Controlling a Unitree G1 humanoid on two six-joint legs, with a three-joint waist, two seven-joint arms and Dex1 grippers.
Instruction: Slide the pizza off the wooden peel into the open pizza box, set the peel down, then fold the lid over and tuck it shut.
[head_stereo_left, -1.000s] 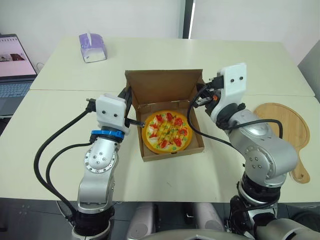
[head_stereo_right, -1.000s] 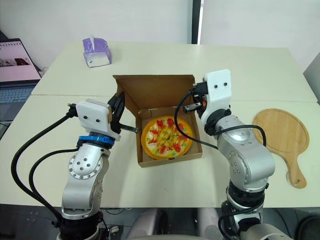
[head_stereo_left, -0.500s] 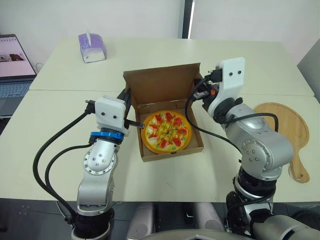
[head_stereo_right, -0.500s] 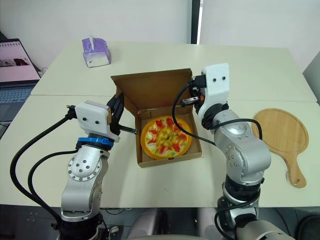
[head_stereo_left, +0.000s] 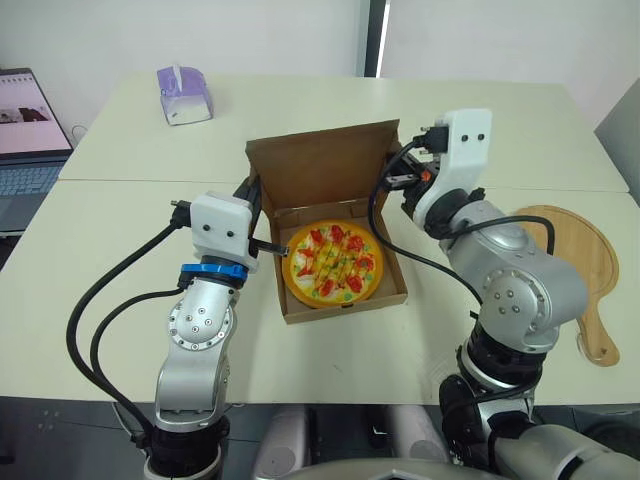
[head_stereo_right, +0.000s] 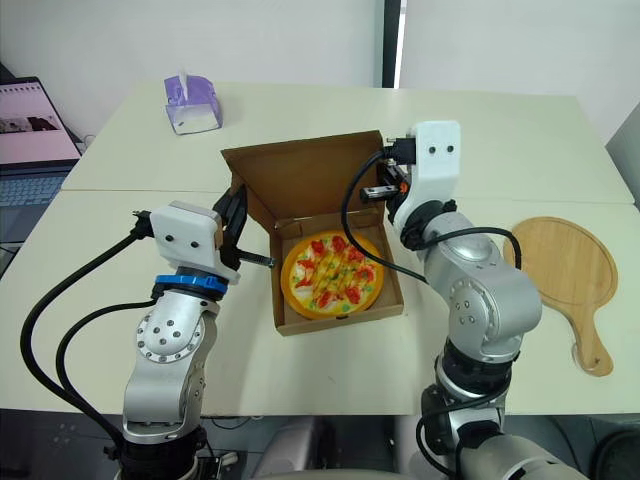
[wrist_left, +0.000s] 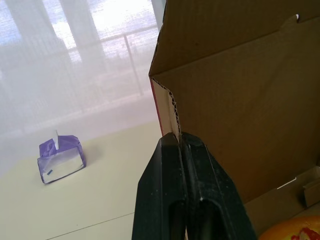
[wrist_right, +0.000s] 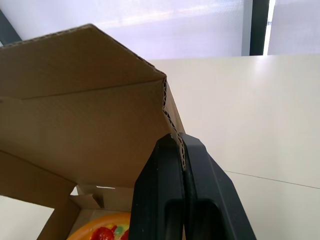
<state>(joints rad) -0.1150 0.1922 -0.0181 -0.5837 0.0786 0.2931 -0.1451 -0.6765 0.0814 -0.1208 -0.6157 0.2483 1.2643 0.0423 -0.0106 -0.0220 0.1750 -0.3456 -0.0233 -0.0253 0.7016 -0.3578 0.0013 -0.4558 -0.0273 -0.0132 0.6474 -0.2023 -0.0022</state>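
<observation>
Two arms meet at one pizza box (head_stereo_left: 343, 292), which stands open in the centre of the pale surface (head_stereo_left: 330, 360). At the left frame edge a laptop (head_stereo_left: 25, 140) is cut off by the border, and a purple tissue box (head_stereo_left: 184, 95) stands in the upper left, well apart from the box.

Left of centre, the left gripper (wrist_left: 180, 138) has its jaws closed on the left edge of the raised lid (head_stereo_left: 325, 170). In the head views its fingers show beyond the white wrist housing. The left wrist view shows the corrugated edge running down between the black fingers.

The pizza (head_stereo_left: 334, 263) lies flat inside the box tray; in the wrist views only a sliver of it shows at the frame border.

At the lid's right edge, the right gripper (wrist_right: 180, 139) likewise has its jaws pinched on the cardboard. Black cables partly mask it in the head views.

At the right, the wooden peel (head_stereo_right: 560, 265) lies flat on the surface with its handle toward the lower right. In the left eye view the right arm covers part of its rim.

Compared with one second ago, the right wrist sits higher in the frame. The lid's upper right corner has risen with it, so the top edge now slants upward to the right. The left arm, pizza and peel are unchanged.
</observation>
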